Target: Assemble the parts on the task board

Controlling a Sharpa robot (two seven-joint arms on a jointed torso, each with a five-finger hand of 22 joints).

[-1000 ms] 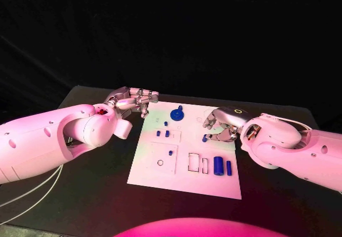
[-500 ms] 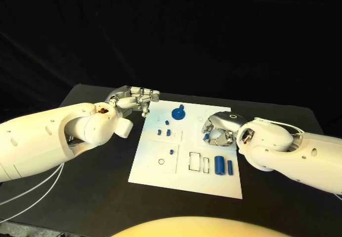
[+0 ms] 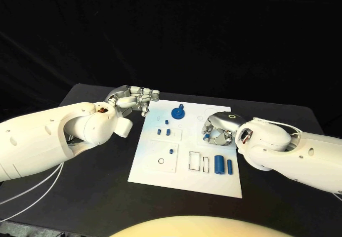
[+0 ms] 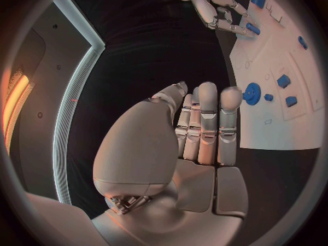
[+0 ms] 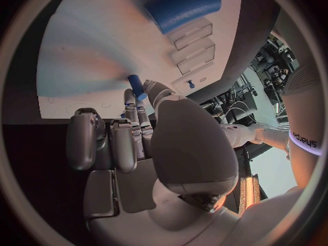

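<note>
Small blue peg [image 5: 136, 86] pinched at right-hand fingertips [image 5: 130, 99], over task board [image 3: 214, 183].
Right hand [image 3: 217, 132] hovers near board's right edge on black worktop [image 3: 85, 197]. Left hand [image 3: 134, 98], fingers straight and pressed together, empty, at board's far left corner.

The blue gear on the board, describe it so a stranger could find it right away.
Start at the white task board mid-table and go to its far edge, near the left hand. The blue gear lies there: a round toothed disc, unlike the small blue pegs just nearer.
</note>
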